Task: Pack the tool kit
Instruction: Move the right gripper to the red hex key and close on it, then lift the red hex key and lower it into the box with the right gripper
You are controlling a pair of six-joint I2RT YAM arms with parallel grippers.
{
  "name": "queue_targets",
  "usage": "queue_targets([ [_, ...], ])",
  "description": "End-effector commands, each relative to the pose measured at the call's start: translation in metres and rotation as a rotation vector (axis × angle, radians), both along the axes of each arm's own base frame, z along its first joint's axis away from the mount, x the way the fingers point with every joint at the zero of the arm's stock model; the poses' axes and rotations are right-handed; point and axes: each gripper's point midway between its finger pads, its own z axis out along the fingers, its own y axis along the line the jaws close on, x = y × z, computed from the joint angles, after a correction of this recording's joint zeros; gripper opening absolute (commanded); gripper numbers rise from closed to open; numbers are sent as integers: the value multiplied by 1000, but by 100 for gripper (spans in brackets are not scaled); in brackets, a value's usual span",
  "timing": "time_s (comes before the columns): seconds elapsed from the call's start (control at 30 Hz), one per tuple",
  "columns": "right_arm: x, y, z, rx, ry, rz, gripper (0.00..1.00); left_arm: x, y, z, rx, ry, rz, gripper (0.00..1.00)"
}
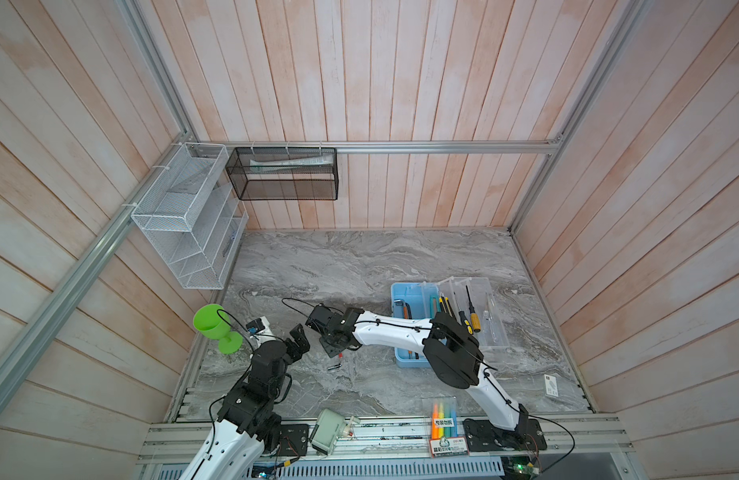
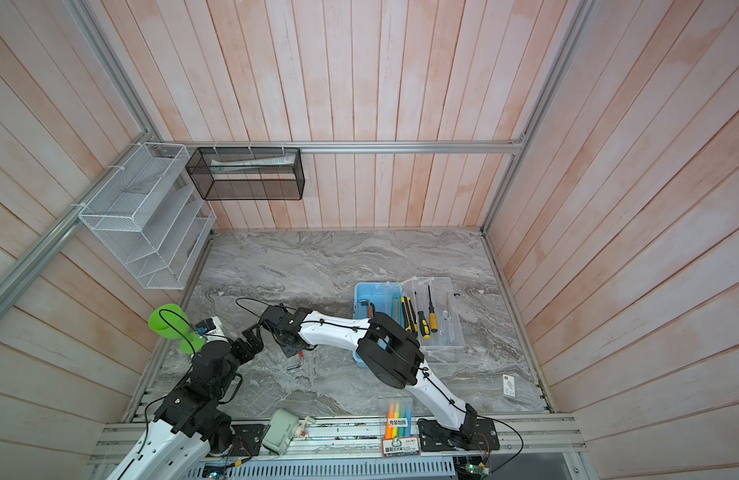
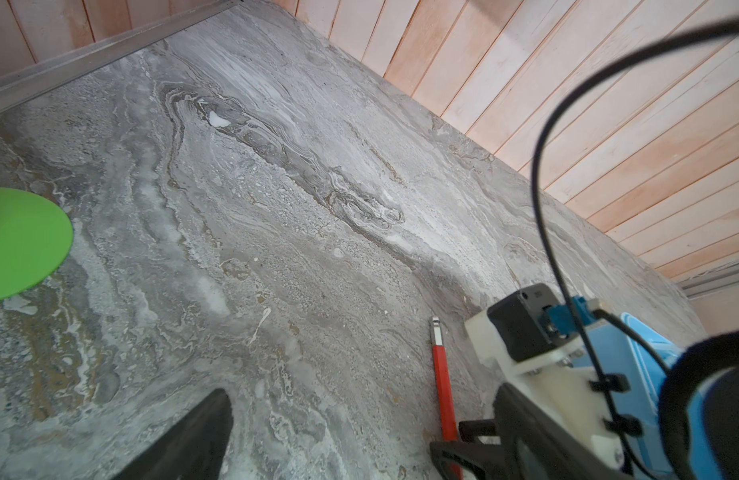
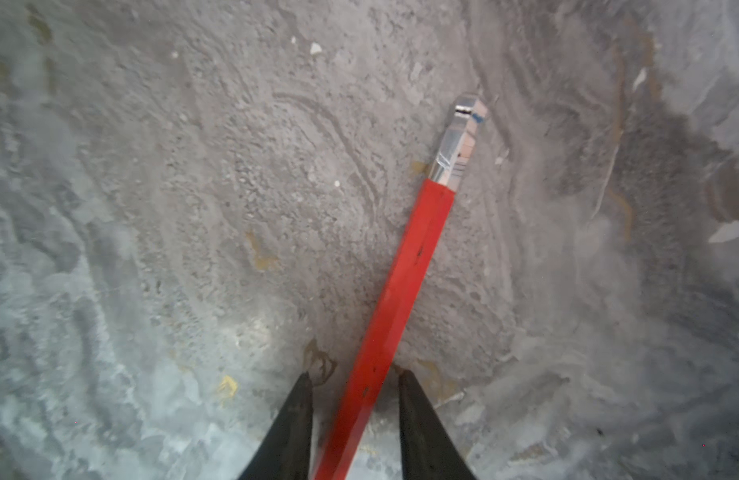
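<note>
The right gripper [image 4: 353, 388] straddles a red-handled tool [image 4: 405, 266] lying on the desk [image 1: 380, 266], jaws apart either side, not yet clamped. The left gripper [image 1: 298, 341] has its jaws wide apart, holding nothing. The blue case [image 1: 405, 291] lies to the right of the right jaws

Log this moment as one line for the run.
right claw: open astride red-sleeved hex key on tabletop | left claw: open, empty | case: open

Open light-blue tool case [image 1: 405, 291] holding screwdrivers [image 1: 472, 311], red-sleeved hex key [image 4: 401, 282] flat on marble
</note>
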Motion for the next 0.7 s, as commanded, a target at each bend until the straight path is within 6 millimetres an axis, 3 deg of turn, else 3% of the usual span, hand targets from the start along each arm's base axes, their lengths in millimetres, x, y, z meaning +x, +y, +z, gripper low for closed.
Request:
queue_targets([
  [0.0, -7, -19, -18, -94, 25, -2, 33, -2, 5, -7, 10, 17, 25, 100],
  [0.1, -12, -15, -24, -64, 59, -3, 30, -2, 4, -8, 12, 18, 16, 100],
  [0.37, -13, -20, -32, -75, 87, -18, 5, -2, 3, -7, 12, 15, 7, 100],
  [0.53, -7, -22, -19, -33, 86, -37, 0, -1, 2, -7, 12, 13, 1, 100],
  [0.67, 1, -21, 4, 17, 73, -45, 0, -1, 1, -7, 12, 13, -2, 100],
])
